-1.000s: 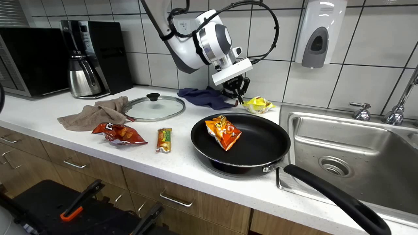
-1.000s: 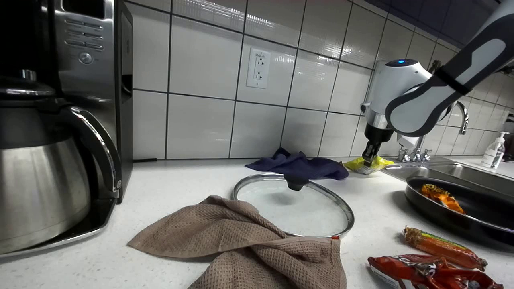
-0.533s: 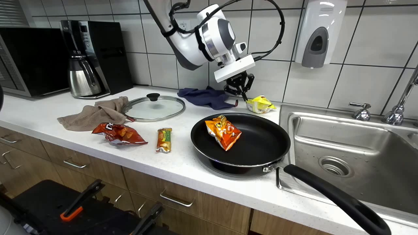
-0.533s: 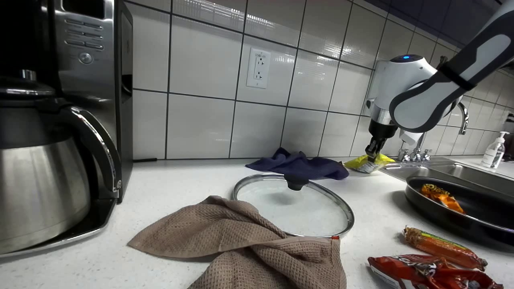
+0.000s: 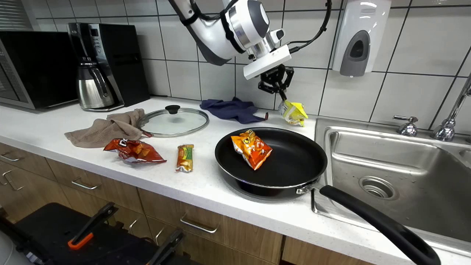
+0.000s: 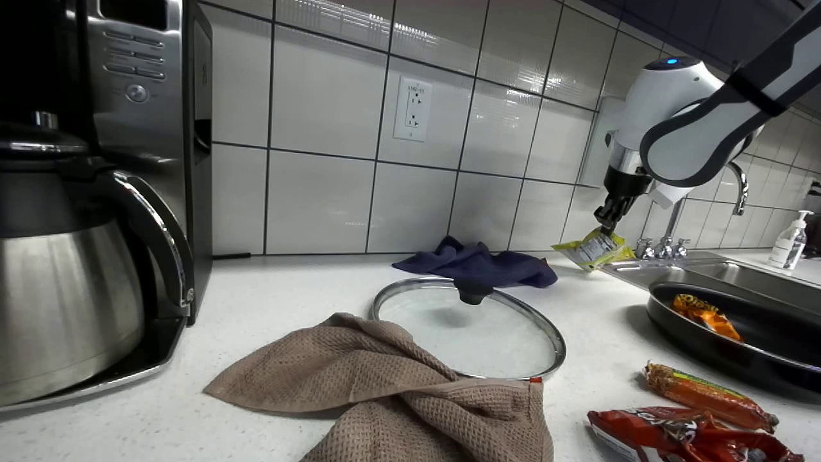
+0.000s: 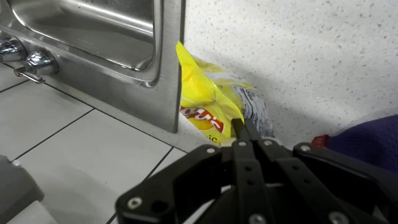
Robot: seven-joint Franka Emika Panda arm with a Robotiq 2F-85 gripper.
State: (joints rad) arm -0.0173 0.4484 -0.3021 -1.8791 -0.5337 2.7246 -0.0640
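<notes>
My gripper [image 7: 244, 123] is shut on the edge of a yellow chip bag [image 7: 199, 88], the thin film pinched between its fingertips. In both exterior views the bag [image 5: 294, 113] hangs tilted from the gripper [image 5: 283, 98], beside the sink's back corner. Whether its lowest corner [image 6: 589, 263] still touches the counter I cannot tell. A black frying pan [image 5: 294, 158] stands in front of it, an orange snack bag [image 5: 252, 149] lying inside. Close by on the counter is a crumpled navy cloth [image 5: 230, 110].
The steel sink [image 5: 321, 165] borders the pan, whose long handle [image 5: 379, 221] crosses its front corner. A glass lid [image 5: 174, 123], brown towel [image 5: 106, 129], red chip bag [image 5: 134, 151] and wrapped bar [image 5: 184, 158] lie on the counter. A soap dispenser [image 5: 362, 36] hangs on the tiled wall.
The gripper has risen and shifted toward the sink. With it the yellow bag has been pulled up from lying on the counter to a tilted, hanging pose. Other objects are unchanged.
</notes>
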